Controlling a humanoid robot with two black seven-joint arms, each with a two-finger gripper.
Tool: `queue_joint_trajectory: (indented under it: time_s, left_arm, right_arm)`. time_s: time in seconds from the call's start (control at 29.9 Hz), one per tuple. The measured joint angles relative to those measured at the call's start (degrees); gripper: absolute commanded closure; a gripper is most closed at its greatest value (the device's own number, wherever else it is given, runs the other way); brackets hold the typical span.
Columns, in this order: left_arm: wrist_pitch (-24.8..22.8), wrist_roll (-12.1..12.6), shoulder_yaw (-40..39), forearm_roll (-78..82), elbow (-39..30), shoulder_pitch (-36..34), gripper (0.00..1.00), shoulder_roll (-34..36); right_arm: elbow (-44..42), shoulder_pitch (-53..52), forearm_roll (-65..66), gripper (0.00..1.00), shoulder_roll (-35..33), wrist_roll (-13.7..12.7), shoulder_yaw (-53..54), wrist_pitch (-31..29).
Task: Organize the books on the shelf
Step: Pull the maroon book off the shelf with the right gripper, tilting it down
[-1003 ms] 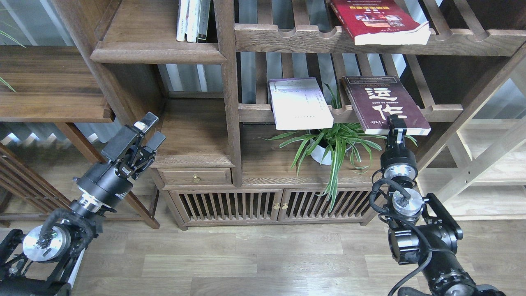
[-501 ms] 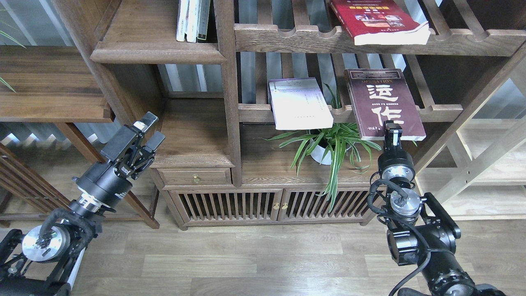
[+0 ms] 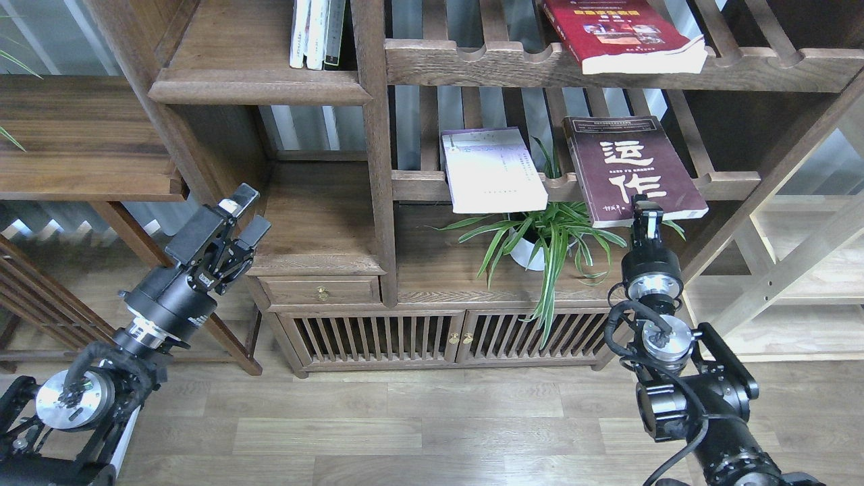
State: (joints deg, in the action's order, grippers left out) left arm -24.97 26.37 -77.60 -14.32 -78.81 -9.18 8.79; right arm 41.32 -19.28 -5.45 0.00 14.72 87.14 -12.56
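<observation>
The right jaws point(image 3: 646, 208) meet the near edge of the maroon book point(image 3: 631, 169), seemingly clamped on it, though edge-on I cannot tell for sure. The book lies on the slatted rack point(image 3: 722, 183), overhanging the plant point(image 3: 547, 236). Left of these jaws lies the pale book point(image 3: 491, 169); above, the red book point(image 3: 617, 30). The left jaws point(image 3: 244, 214) gape empty, below the shelf point(image 3: 256, 84).

Upright books point(image 3: 317, 34) stand on the upper shelf point(image 3: 260, 84) left of centre, a thick book point(image 3: 621, 34) lies on the upper rack point(image 3: 472, 64) to their right, and two books point(image 3: 491, 169) point(image 3: 631, 169) lie side by side on the lower rack point(image 3: 418, 183) above a plant point(image 3: 547, 239).
</observation>
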Motion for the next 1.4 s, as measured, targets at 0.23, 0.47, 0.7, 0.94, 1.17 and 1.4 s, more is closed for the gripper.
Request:
queue_joint_trajectory:
  time_s: [0.23,0.47,0.7,0.94,1.17,1.4]
  left_arm:
    - [0.0,0.0,-0.02,0.0,0.21,0.13,0.01,0.0]
    - [0.0,0.0,0.4,0.0,0.31,0.39,0.0,0.0]
    - [-0.13,0.0,1.21,0.0,1.27,0.6,0.0,-0.44]
    - [-0.52,0.02,3.4,0.08,1.87,0.57,0.01,-0.27]
    - [-1.04,0.08,5.21,0.08,1.98,0.61,0.0,0.09]
    - [-2.0,0.14,8.1,0.01,2.78,1.52,0.0,0.94]
  right_arm:
    - [0.18,4.34,0.18,0.97,0.0,-0.03,-0.93,-3.91]
    - [0.74,8.33,0.19,0.97,0.0,-0.04,-0.39,-4.87]
    - [2.56,13.26,0.26,0.97,-0.01,-0.06,-0.59,-5.92]
    - [4.81,18.9,0.38,0.97,-0.01,-0.22,-0.59,-7.73]
    - [10.88,26.17,3.53,0.97,0.0,-0.44,-4.21,-9.88]
    - [14.67,27.57,3.91,0.97,0.0,-0.26,-11.99,-10.14]
